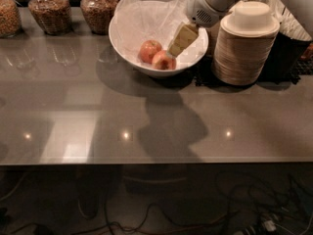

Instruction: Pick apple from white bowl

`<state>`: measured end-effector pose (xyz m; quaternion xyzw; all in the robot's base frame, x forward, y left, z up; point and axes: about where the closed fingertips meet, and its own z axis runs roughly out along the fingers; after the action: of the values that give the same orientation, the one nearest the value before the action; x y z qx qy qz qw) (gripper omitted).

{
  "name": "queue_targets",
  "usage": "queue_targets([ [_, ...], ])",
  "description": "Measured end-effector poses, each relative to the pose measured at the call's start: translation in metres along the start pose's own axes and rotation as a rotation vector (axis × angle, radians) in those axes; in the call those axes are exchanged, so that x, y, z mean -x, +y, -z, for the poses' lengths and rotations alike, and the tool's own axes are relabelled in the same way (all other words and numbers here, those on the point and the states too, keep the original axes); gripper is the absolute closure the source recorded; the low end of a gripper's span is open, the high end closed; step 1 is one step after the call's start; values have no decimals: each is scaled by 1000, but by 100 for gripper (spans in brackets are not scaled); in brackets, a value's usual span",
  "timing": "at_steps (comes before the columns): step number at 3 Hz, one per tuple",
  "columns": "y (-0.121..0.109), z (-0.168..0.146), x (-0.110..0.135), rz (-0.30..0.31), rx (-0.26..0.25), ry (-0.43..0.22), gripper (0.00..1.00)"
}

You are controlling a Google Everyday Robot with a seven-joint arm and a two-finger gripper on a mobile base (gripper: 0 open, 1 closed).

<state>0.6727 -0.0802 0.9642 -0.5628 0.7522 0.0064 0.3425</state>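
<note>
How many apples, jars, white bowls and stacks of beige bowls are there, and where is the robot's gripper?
White bowl: 1
Apples: 2, both inside it
Jars: 3, along the back edge
Stack of beige bowls: 1, right of the white one
Gripper: 1, over the white one, just beside the fruit
Total: 8

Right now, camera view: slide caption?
Gripper poised over two apples in the white bowl, beside stacked beige bowls.

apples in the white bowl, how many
2. One apple lies in the middle of the bowl; the other touches it, front right, by the gripper. The paper might hide more.
</note>
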Motion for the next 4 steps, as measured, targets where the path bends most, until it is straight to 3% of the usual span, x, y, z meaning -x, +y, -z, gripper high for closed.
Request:
queue_targets([
  [1, -1, -19, 8, -4, 31, -9, 31],
  [4, 13, -78, -4, -49, 146, 47, 31],
])
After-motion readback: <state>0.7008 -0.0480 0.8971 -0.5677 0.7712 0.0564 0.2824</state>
